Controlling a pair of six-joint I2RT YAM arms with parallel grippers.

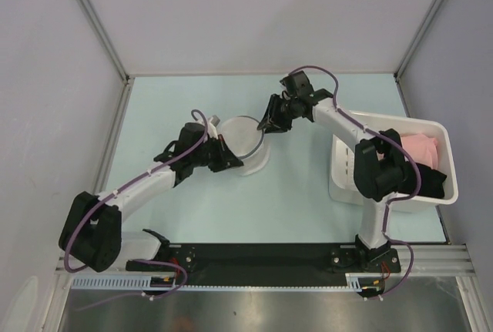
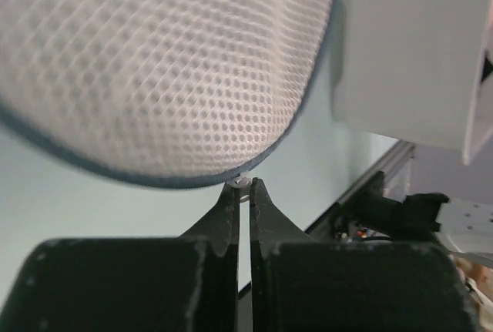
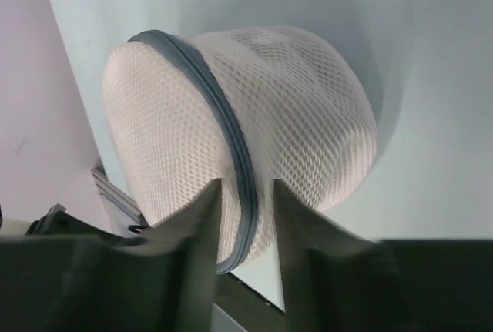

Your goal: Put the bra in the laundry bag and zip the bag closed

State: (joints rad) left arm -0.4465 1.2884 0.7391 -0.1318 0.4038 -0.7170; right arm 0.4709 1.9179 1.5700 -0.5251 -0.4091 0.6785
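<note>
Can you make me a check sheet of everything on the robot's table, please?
Surface: pale blue table, flat.
Job's things: white mesh laundry bag in the middle; bra, nothing seen.
Clutter: white bin at the right, with a pink garment and a black garment inside.
Hands: left hand shut on the bag's zipper pull; right hand open, astride its zipper.
Cables: purple cables running to both hands.
Surroundings: grey walls on three sides.

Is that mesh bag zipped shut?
Looks shut: on the laundry bag, the grey zipper runs unbroken in the right wrist view; the rest of its rim is hidden.
</note>
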